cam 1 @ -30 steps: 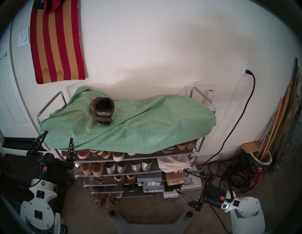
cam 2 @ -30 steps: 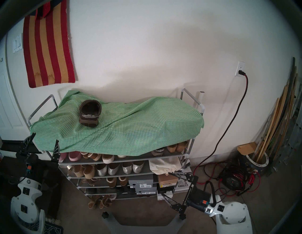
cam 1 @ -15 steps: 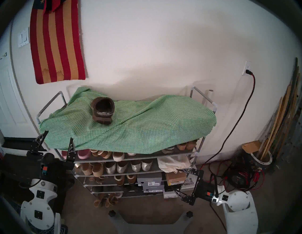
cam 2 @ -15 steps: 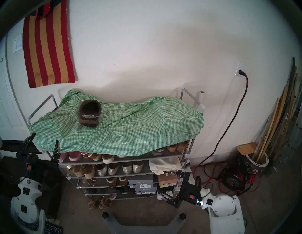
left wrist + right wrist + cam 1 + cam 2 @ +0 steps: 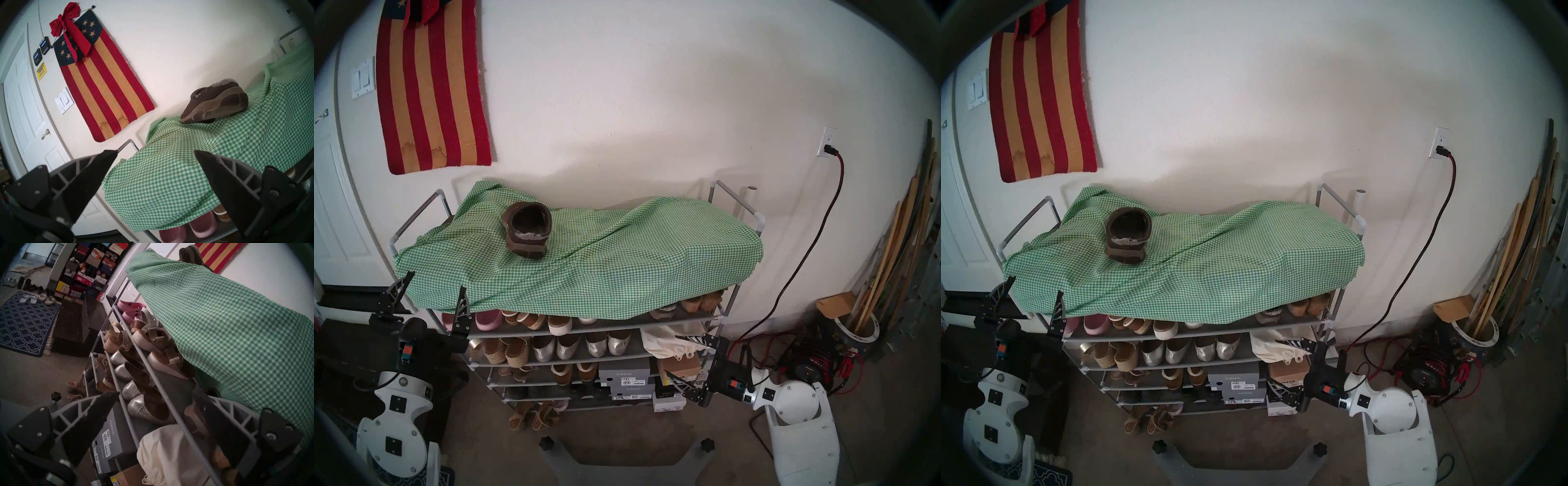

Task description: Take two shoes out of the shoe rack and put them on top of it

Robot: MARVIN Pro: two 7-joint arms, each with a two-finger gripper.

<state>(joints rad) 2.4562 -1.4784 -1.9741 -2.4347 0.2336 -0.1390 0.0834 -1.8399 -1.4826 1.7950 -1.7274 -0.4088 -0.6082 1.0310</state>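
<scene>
One dark brown clog (image 5: 527,230) stands on the green-white gingham cloth (image 5: 619,264) draped over the top of the grey shoe rack (image 5: 738,199), heel toward me; the left wrist view shows this clog (image 5: 215,103) side-on. A second brown shoe with pale trim (image 5: 667,309) sits on the shelf under the cloth's right edge, and the right wrist view shows that shoe (image 5: 193,419) just ahead of the fingers. My left gripper (image 5: 436,281) hangs open and empty at the rack's front left corner. My right gripper (image 5: 671,354) is open and empty at the rack's right end, one shelf lower.
A cream cloth bag (image 5: 673,342) and grey shoe boxes (image 5: 624,373) fill the rack's right side. Silver flats (image 5: 582,344) and tan espadrilles (image 5: 507,349) line the second shelf. A red cord reel (image 5: 812,366) lies on the floor at right, a dark bench (image 5: 73,327) at left.
My right arm has swung left and down toward the rack's right end, still open. The left arm and the clog on top have not moved.
</scene>
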